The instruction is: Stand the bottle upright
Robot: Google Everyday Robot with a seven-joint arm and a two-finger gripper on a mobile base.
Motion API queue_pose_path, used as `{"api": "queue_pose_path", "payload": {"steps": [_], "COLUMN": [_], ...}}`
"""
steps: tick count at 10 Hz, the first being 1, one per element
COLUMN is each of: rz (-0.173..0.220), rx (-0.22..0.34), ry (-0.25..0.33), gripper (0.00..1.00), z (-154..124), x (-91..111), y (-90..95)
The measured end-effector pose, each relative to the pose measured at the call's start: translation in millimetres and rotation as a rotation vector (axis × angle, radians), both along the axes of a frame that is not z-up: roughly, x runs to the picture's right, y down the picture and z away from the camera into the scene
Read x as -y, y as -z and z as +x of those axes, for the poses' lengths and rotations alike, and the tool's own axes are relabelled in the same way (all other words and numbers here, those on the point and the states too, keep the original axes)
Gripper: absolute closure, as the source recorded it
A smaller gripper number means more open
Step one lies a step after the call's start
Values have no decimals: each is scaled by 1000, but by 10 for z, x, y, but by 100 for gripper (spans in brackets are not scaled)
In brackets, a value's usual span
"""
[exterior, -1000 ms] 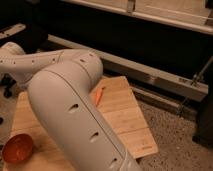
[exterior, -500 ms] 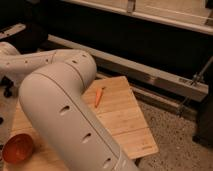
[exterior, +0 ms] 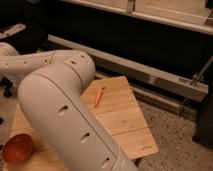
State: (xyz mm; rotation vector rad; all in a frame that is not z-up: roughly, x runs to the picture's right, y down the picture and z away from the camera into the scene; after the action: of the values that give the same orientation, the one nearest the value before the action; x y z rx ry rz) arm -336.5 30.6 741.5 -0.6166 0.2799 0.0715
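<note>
The bottle is out of view; my own white arm (exterior: 60, 105) fills the left and middle of the camera view and hides much of the wooden table (exterior: 125, 120). My gripper does not show in the frame; the arm stretches off toward the far left. An orange carrot-like stick (exterior: 99, 96) lies on the wood just right of the arm.
An orange-red bowl (exterior: 17, 148) sits at the table's near left corner. A long grey metal rail (exterior: 150, 75) runs along the dark wall behind the table. Speckled floor (exterior: 180, 140) lies to the right of the table's edge.
My arm has barely moved, still covering much of the table's left side. The orange stick and the bowl have not moved.
</note>
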Motion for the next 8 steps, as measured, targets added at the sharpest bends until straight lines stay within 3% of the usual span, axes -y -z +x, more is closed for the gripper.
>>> {"api": "queue_pose_path", "payload": {"steps": [2, 8], "rz": [1, -4], "rx": [3, 9], "ry": [-11, -58], "gripper": [92, 29], "z": [-6, -3], "x": [2, 8], "y": [-9, -7]}}
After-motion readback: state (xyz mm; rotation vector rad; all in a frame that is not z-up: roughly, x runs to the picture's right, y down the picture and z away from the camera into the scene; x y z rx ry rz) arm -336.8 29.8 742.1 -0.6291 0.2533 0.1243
